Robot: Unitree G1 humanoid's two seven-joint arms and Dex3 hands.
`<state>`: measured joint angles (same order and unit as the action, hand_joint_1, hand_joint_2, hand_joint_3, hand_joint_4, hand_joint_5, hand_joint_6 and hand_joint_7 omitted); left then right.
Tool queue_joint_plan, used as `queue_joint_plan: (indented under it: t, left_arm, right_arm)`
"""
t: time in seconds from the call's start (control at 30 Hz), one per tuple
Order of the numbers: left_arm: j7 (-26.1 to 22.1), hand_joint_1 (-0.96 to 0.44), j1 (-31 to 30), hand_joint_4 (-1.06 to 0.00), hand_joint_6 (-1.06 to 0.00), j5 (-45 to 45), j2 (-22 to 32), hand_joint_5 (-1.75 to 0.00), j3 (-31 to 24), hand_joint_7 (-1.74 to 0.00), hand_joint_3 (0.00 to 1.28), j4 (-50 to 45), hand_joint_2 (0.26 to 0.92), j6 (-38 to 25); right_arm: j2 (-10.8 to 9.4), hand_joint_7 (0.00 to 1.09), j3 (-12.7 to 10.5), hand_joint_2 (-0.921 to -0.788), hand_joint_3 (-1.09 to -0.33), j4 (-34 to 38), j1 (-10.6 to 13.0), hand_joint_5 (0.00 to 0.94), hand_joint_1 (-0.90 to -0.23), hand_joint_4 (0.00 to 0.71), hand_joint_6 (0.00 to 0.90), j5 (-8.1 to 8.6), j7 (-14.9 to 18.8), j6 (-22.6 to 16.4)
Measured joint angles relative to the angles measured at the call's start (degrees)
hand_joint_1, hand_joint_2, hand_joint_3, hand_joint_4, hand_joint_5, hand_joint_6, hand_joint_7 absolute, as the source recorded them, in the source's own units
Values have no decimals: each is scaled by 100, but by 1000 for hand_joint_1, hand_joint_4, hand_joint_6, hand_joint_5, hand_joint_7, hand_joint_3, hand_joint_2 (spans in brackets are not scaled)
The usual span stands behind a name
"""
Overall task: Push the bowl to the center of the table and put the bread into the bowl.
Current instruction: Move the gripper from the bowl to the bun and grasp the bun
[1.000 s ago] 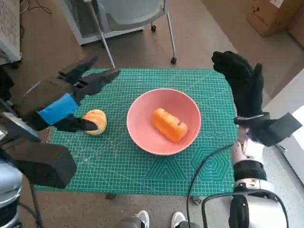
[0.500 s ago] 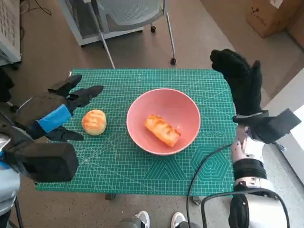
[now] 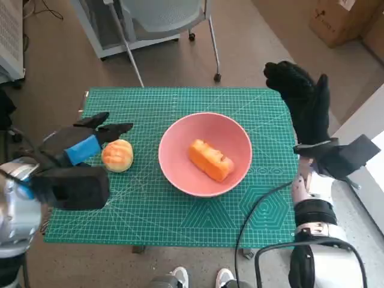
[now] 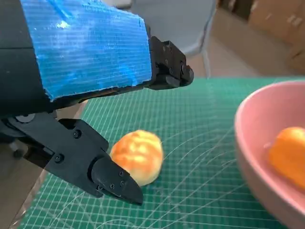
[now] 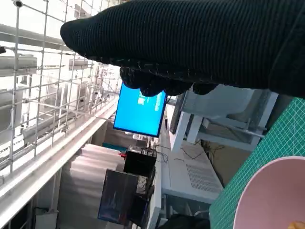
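One bread [image 3: 210, 159] is lying diagonally in my bowl [image 3: 180, 174]; left hand [image 3: 81, 144], fingers spread and empty, is hovering well off, and right hand [image 3: 303, 102] is empty, raised at the table's edge.

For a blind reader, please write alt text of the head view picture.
A pink round bowl with an orange oblong bread piece inside sits mid-table on a green gridded cutting mat. A round golden bun lies beside the bowl, near the open blue-taped black left hand; the black-gloved right hand hovers at the far edge.

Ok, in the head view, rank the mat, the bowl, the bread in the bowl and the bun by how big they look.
1. Green mat
2. Pink bowl
3. Bread
4. Bun, only slightly smaller than the bread
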<state>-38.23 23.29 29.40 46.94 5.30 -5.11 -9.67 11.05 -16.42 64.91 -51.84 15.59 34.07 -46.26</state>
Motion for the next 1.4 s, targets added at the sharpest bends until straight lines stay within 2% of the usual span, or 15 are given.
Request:
queue_joint_plan:
  t: [0.37, 0.8, 1.4]
  left_arm:
    - [364, -113, 649, -48, -243, 364, -299, -1, 624, 0, 7, 1279, 707, 134]
    - [832, 89, 1258, -51, -259, 742, -748, -2, 1242, -6, 27, 2803, 758, 280]
    - [1402, 134, 1882, -96, -297, 1135, -1116, -10, 1904, -11, 40, 4412, 788, 670]
  right_arm:
    - [47, 6, -86, -921, -700, 2, -4, 3, -650, 181, 322, 14, 13, -46]
    - [49, 3, -174, -921, -668, -10, -2, 2, -652, 185, 321, 179, 149, -38]
    - [172, 1, -83, -921, -698, -137, 45, 0, -657, 160, 301, 80, 95, -101]
